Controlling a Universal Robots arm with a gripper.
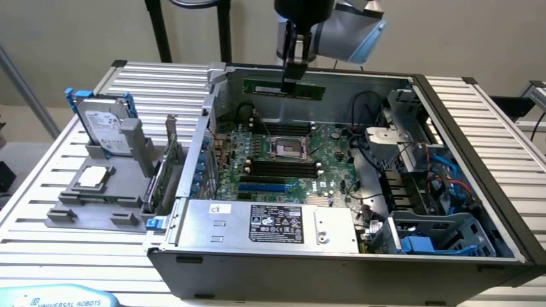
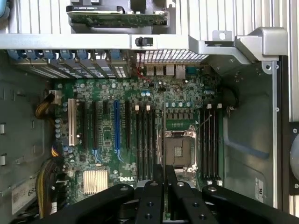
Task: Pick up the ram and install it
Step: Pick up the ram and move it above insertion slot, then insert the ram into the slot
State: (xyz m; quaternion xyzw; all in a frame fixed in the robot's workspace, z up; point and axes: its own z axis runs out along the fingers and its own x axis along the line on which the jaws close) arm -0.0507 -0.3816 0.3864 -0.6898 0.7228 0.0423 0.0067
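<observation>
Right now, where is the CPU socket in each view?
Exterior view: CPU socket near the picture's centre, flanked by black memory slots.
Wrist view: CPU socket between two banks of memory slots.
Shared landmark: the blue slot on the motherboard.

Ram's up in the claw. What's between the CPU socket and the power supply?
In the exterior view, a bank of black memory slots lies next to the CPU socket, then a blue slot by the power supply.
</observation>
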